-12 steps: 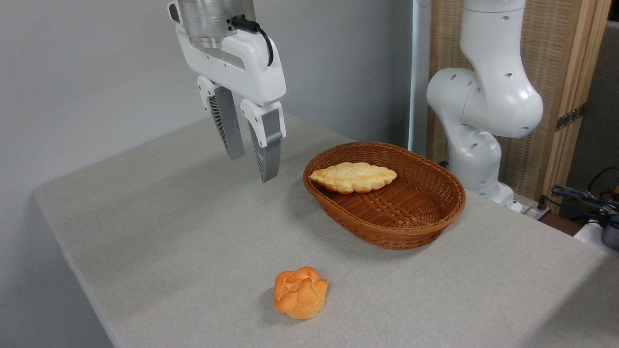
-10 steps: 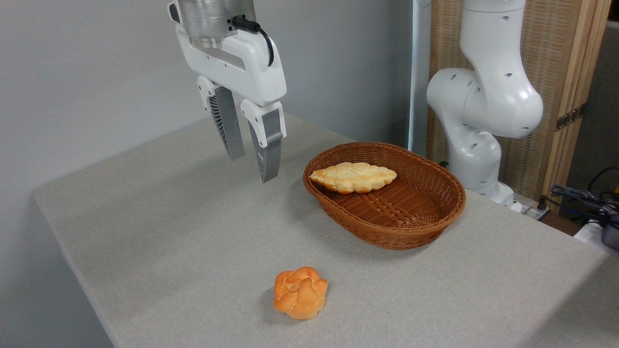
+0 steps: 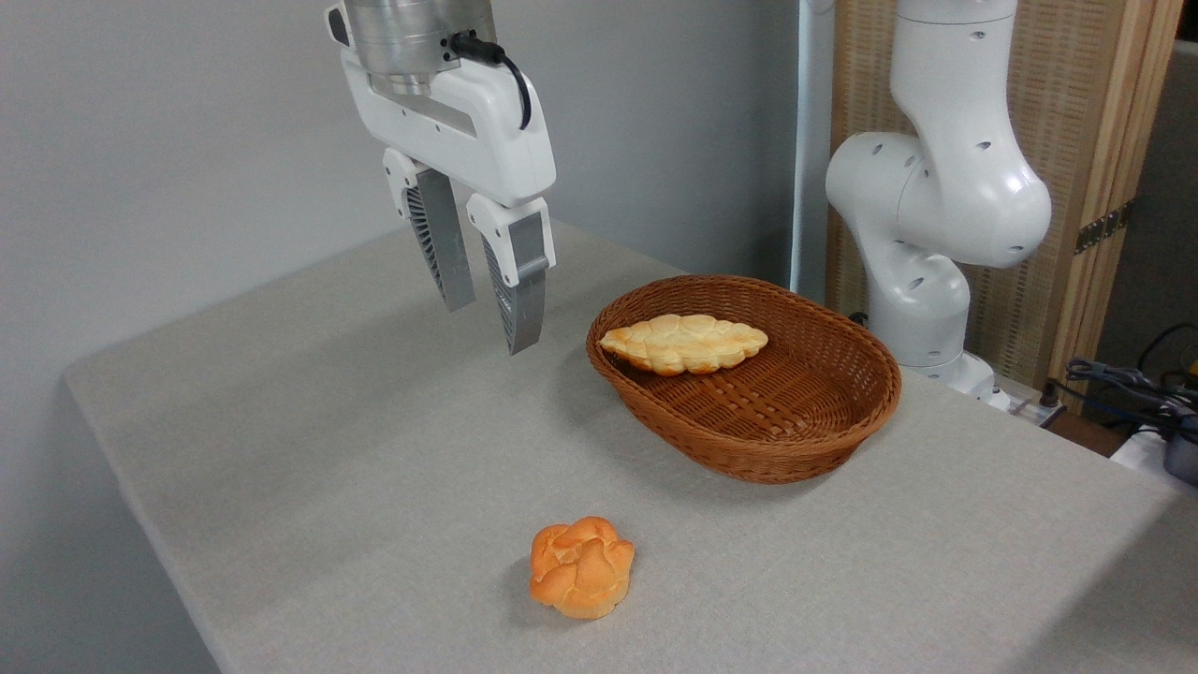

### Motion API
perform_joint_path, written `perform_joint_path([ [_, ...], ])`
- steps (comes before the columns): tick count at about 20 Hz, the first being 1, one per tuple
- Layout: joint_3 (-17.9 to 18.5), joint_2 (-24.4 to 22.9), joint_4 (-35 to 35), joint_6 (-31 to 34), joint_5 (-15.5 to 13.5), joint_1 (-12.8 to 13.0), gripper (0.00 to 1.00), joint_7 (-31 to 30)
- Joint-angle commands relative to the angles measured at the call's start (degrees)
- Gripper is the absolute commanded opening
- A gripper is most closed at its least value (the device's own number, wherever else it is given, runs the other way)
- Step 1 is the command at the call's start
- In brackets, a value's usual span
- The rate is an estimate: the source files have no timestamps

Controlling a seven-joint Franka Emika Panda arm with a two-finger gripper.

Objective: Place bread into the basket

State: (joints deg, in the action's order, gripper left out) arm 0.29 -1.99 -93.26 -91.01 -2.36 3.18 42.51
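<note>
The bread (image 3: 581, 566), a small orange-golden knotted bun, lies on the grey table near its front edge. The oval brown wicker basket (image 3: 796, 449) stands to the right of centre, apart from the bun. My gripper (image 3: 489, 328) hangs well above the table, left of the basket and far behind the bun. Its two grey fingers are spread wide, open, with nothing between them.
A longer, paler braided loaf (image 3: 684, 343) lies inside the basket against its left wall. The arm's white base (image 3: 927, 281) rises behind the basket at the right. Cables (image 3: 1137, 388) lie past the table's right edge. The table's left edge (image 3: 140, 524) drops off well to the left of the bun.
The gripper has not moved. Bun, basket and loaf have not moved.
</note>
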Motion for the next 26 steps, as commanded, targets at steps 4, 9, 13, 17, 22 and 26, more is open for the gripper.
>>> perform_joint_path([
  [4, 0.15, 0.15, 0.27, 1.44, -0.89, -0.28, 1.0, -0.32],
  [9, 0.15, -0.03, -0.34, 1.36, -0.63, -0.63, 1.0, -0.32],
  [13, 0.15, -0.21, -3.76, -4.5, -0.01, -1.86, 1.0, -0.23],
  [17, 0.15, -0.47, -9.92, -13.92, 2.17, -2.04, 1.0, -0.32],
  [22, 0.5, -0.21, -17.57, -22.2, 8.14, -2.39, 1.0, 0.99],
  [26, 2.52, 0.41, -23.36, -27.45, 10.71, -2.39, 1.0, 2.93],
])
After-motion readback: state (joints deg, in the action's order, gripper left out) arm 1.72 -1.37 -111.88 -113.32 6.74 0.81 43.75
